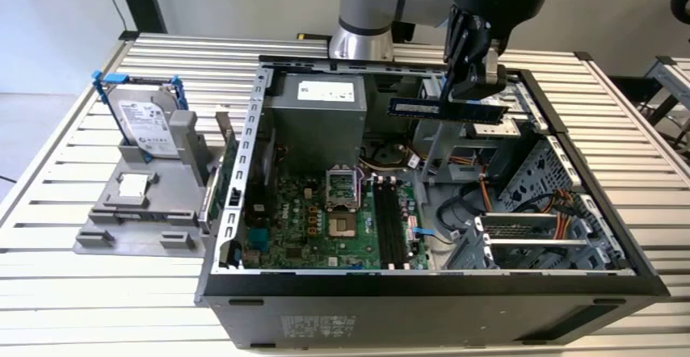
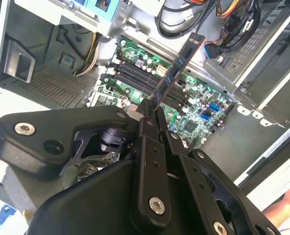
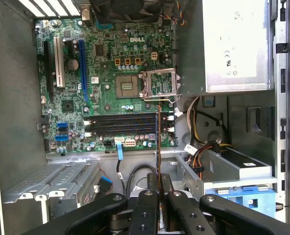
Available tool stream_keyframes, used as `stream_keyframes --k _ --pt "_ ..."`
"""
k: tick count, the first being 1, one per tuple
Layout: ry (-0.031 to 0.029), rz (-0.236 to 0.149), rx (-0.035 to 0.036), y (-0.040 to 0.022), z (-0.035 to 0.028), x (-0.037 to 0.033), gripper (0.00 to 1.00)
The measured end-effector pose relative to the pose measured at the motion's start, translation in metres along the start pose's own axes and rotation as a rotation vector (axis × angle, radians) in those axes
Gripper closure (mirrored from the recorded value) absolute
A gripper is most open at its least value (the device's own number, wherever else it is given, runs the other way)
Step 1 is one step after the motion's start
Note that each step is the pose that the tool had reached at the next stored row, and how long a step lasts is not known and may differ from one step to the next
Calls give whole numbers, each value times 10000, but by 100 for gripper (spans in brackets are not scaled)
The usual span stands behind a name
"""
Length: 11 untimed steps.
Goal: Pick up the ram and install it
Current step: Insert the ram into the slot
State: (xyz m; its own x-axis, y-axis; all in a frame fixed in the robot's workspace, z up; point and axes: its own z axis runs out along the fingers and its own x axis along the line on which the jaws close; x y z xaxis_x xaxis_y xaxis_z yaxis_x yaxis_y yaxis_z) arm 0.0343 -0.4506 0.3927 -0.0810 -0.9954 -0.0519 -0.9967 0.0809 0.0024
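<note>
The jaws are clamped on the long, thin bluish-grey ram stick (image 1: 445, 109), holding it level above the open dark-grey computer case (image 1: 431, 308). Beneath lie the green motherboard's long black slots (image 3: 120, 125).

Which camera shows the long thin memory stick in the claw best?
The exterior view: the long, thin bluish-grey ram stick shows its broad side lengthwise, pinched in the black claw above the open case. The second wrist view shows it slanted, foreshortened; the first wrist view, edge-on.
</note>
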Motion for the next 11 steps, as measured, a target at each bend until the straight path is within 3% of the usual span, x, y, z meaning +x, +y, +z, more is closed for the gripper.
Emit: stream_keyframes --k 6,11 --pt "-1 156 7 -1 0 0 100" --pt "-2 799 41 0 0 0 100"
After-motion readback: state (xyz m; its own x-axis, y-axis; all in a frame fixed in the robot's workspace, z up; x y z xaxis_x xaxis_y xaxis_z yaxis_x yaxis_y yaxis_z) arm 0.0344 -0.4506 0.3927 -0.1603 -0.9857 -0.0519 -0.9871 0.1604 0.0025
